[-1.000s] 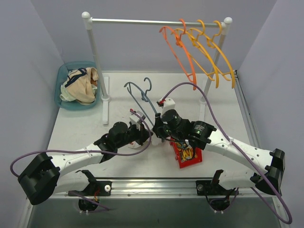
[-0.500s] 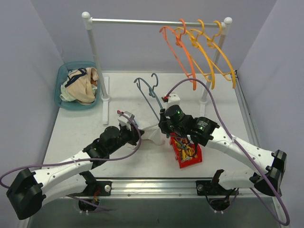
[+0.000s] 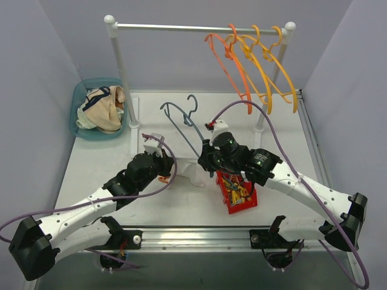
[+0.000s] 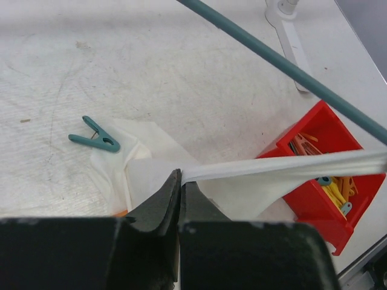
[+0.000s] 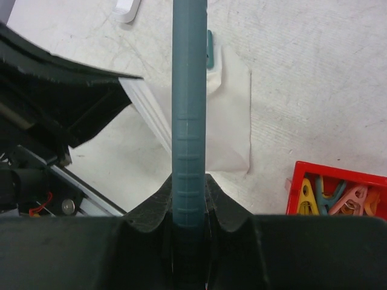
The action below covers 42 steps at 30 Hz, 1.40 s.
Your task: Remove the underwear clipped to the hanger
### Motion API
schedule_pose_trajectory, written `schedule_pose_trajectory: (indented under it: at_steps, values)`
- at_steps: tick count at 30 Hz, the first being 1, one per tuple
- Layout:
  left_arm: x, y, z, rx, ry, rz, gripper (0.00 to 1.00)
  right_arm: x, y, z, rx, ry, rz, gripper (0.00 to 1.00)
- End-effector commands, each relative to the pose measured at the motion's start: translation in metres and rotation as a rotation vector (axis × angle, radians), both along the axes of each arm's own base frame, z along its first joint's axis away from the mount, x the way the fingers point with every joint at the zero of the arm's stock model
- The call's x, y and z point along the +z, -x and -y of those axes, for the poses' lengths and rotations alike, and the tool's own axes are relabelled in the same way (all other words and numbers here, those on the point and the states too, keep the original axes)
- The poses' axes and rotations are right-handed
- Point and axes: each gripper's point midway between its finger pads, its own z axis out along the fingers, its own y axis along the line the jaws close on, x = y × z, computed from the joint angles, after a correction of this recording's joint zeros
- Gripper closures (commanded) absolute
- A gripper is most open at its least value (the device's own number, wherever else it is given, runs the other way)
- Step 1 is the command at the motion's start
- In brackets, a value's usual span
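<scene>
**Peeling the white brief off the hanger, pull under way**

- Left gripper [image 4: 179, 181]: jaws pinched shut on a fold of the white brief [image 4: 236, 196], well above the table [image 4: 151, 54].
- Right gripper [image 5: 188, 178]: clamped around the bar of the blue-grey hanger [image 5: 188, 90], which runs straight out between its fingers.
- Step in hand, as I read it: one arm holds the hanger and the other draws the cloth away from it. It is not finished.
- White brief: thin, soft and plain white. Most of it is slumped on the table between the two grippers. One band is drawn taut from the left jaws toward the right and runs off the left wrist view. Whether that far end is clipped to the hanger can't be seen.
- One teal clip [image 4: 94, 140] lies at the edge of the cloth. I can't tell if it bites the fabric or just rests beside it.
- Red box [image 4: 289, 138] of coloured clips sits just beside the brief, under the right wrist.
- Next move, my guess: pull the left arm further away from the hanger, then let go of the hanger with the right. If the band stays tight, a clip has to be opened first. The thin cloth may stretch or slip in the pinch.
- Farther back, a teal basket [image 3: 97, 136] at the far left holds a cream brief [image 3: 95, 101] with dark trim among other cloths.
- A rack [image 3: 181, 26] at the rear carries orange hangers [image 3: 254, 66].
</scene>
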Motion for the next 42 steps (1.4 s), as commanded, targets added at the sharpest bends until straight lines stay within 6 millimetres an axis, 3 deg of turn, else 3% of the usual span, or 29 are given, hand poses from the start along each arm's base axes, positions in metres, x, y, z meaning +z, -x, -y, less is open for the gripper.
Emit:
schedule_pose_trajectory:
  at_steps: [1, 5, 12, 16, 18, 22, 23, 24, 27, 28, 30, 31, 33, 34, 42]
  values:
    - [-0.020, -0.027, -0.055, 0.243, -0.123, -0.067, 0.97, 0.005, 0.006, 0.016, -0.001, -0.008, 0.003, 1.00]
    - [-0.019, -0.045, -0.067, 0.300, -0.109, -0.102, 0.98, -0.020, 0.017, 0.016, 0.023, 0.012, -0.065, 1.00]
    - [-0.026, -0.065, -0.077, 0.370, -0.122, -0.170, 0.98, -0.050, 0.017, 0.022, -0.001, 0.068, -0.143, 1.00]
    - [-0.028, -0.067, -0.064, 0.310, -0.088, -0.191, 0.97, -0.058, 0.009, 0.025, -0.025, 0.109, -0.145, 1.00]
    - [-0.027, -0.063, -0.054, 0.255, -0.053, -0.183, 0.97, -0.051, 0.003, 0.023, -0.007, 0.120, -0.113, 1.00]
    - [-0.028, -0.051, -0.044, 0.192, 0.004, -0.190, 0.98, -0.009, -0.019, 0.027, -0.030, 0.142, 0.023, 1.00]
    - [-0.029, -0.048, -0.044, 0.188, 0.014, -0.202, 0.98, 0.006, -0.028, 0.031, -0.056, 0.162, 0.073, 1.00]
    - [-0.029, -0.043, -0.042, 0.173, 0.024, -0.204, 0.98, 0.033, -0.037, 0.029, -0.068, 0.141, 0.129, 1.00]
    - [-0.029, -0.036, -0.036, 0.148, 0.044, -0.213, 0.97, 0.068, -0.055, 0.034, -0.087, 0.189, 0.225, 1.00]
    - [-0.029, -0.034, -0.033, 0.136, 0.044, -0.215, 0.97, 0.096, -0.060, 0.031, -0.090, 0.161, 0.272, 1.00]
    - [-0.030, -0.032, -0.030, 0.127, 0.042, -0.220, 0.98, 0.110, -0.076, 0.033, -0.100, 0.175, 0.291, 1.00]
    - [-0.030, -0.031, -0.029, 0.123, 0.039, -0.221, 0.98, 0.130, -0.082, 0.033, -0.107, 0.147, 0.307, 1.00]
    - [-0.029, -0.030, -0.026, 0.114, 0.038, -0.222, 0.97, 0.136, -0.098, 0.033, -0.112, 0.144, 0.297, 1.00]
    - [-0.029, -0.029, -0.025, 0.108, 0.038, -0.222, 0.97, 0.152, -0.102, 0.032, -0.113, 0.117, 0.314, 1.00]
    - [-0.017, -0.030, -0.013, 0.073, 0.042, -0.216, 0.98, 0.176, -0.143, 0.031, -0.127, 0.050, 0.311, 1.00]
